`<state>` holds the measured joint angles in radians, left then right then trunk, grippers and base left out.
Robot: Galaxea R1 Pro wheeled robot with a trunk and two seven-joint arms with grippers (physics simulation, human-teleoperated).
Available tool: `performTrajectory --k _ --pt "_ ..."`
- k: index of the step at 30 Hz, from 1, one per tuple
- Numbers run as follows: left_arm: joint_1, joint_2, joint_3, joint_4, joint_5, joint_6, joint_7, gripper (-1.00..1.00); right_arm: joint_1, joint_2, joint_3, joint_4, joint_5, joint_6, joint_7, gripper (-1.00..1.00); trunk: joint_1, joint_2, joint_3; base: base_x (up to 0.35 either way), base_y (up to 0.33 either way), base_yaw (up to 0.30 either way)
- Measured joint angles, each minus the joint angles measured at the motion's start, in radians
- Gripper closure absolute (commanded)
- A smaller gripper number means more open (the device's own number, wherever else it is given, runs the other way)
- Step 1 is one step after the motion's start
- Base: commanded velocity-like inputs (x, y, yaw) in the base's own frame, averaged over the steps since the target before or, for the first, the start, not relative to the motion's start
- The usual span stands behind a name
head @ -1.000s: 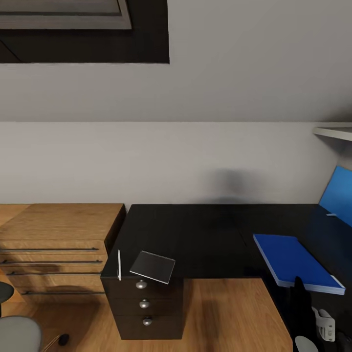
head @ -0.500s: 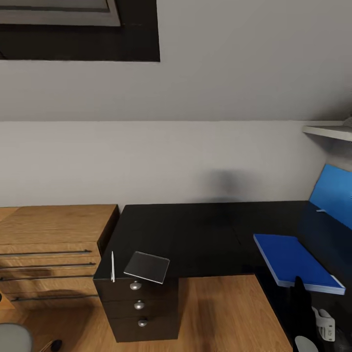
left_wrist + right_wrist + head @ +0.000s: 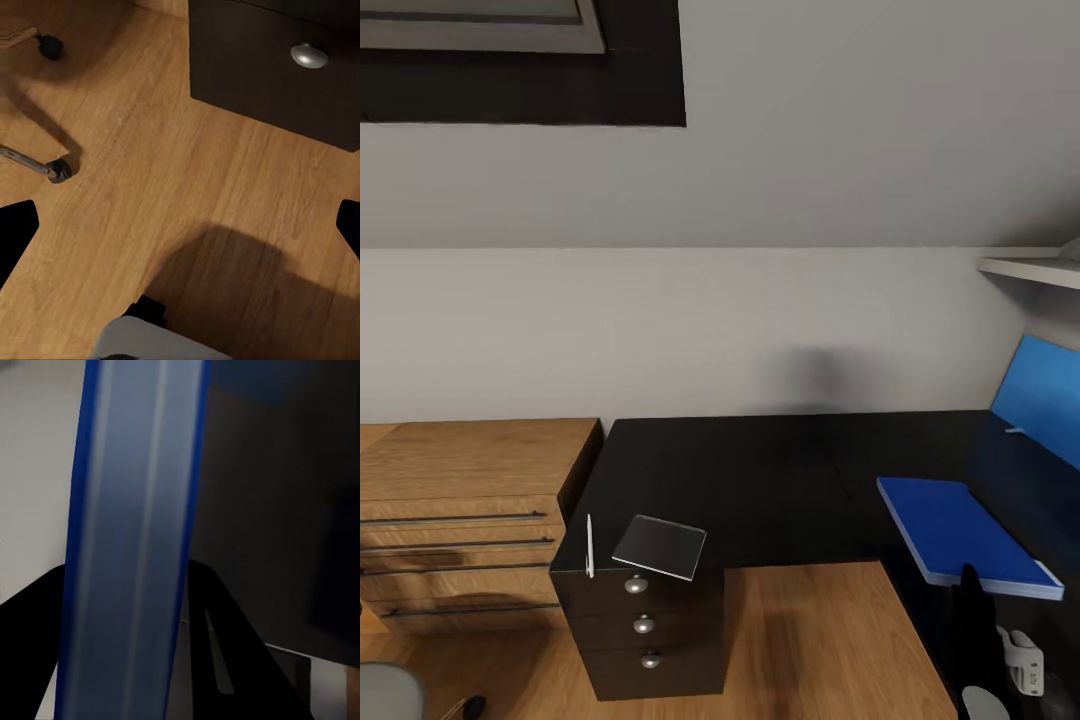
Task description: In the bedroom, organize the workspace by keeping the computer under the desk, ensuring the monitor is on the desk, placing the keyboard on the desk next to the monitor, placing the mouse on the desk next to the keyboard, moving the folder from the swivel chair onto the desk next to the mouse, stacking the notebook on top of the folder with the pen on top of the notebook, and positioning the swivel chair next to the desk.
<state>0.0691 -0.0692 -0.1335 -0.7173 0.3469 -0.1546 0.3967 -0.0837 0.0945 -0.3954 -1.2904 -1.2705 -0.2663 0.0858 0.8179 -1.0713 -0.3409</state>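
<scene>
Gripping the folder (image 3: 960, 535) over the counter (image 3: 780, 480), your right claw (image 3: 187, 607) was clamped on it, left claw (image 3: 180, 225) spread apart, notebook (image 3: 660, 546) beside pen (image 3: 589, 545).

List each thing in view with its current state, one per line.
folder: held edge-on by the right gripper over the desk's right wing
notebook: flat on the desk, corner past the front edge
pen: lying beside the notebook
drawers: all three shut
left gripper: open, empty, over floor
</scene>
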Motion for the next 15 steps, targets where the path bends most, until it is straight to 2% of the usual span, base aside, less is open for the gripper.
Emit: performTrajectory --k 4,6,15 --pt "-0.001 -0.008 -0.002 -0.004 -0.001 -0.004 -0.003 -1.0 -0.001 -0.005 0.023 -0.002 0.024 -0.009 0.002 1.0 0.0 0.0 0.0 0.0 0.0 0.0" --pt "-0.001 -0.012 -0.004 -0.006 -0.002 -0.005 -0.005 -1.0 -0.002 0.001 0.035 -0.003 0.032 -0.003 0.002 1.0 0.0 0.0 0.0 0.0 0.0 0.0" --pt "-0.001 -0.005 -0.011 -0.009 -0.001 -0.034 -0.012 -1.0 -0.003 0.006 -0.013 0.0 -0.017 0.01 0.002 1.0 0.0 0.0 0.0 0.0 0.0 0.0"
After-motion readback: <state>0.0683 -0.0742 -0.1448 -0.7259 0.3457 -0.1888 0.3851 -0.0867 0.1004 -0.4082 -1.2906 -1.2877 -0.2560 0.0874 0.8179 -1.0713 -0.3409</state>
